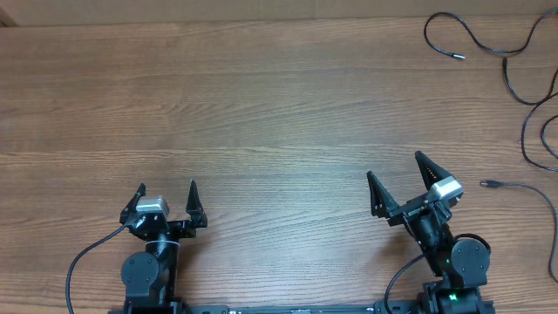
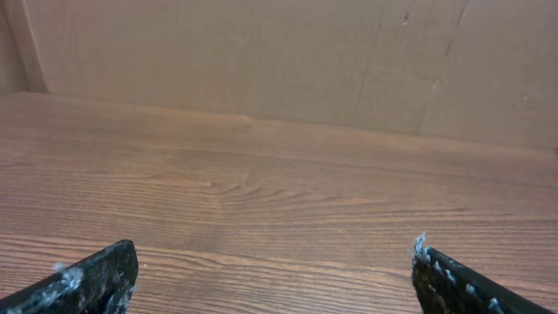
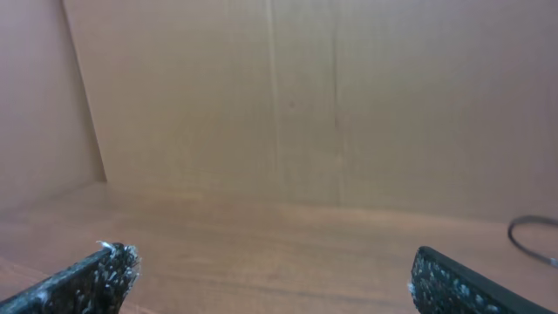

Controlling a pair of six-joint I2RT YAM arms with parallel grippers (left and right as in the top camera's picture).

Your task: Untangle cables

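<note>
Thin black cables (image 1: 523,78) lie at the table's far right, in loose loops running off the right edge. One plug end (image 1: 457,57) rests near the top right and another plug end (image 1: 488,184) lies just right of my right gripper. My left gripper (image 1: 167,192) is open and empty near the front left, far from the cables. My right gripper (image 1: 394,167) is open and empty at the front right. The right wrist view shows a bit of cable (image 3: 530,235) at its right edge. The left wrist view shows only bare wood between the open fingers (image 2: 275,262).
The wooden table (image 1: 244,105) has a cardboard wall (image 2: 261,61) behind its far edge. Thicker black arm cables (image 1: 83,266) hang by the arm bases at the front.
</note>
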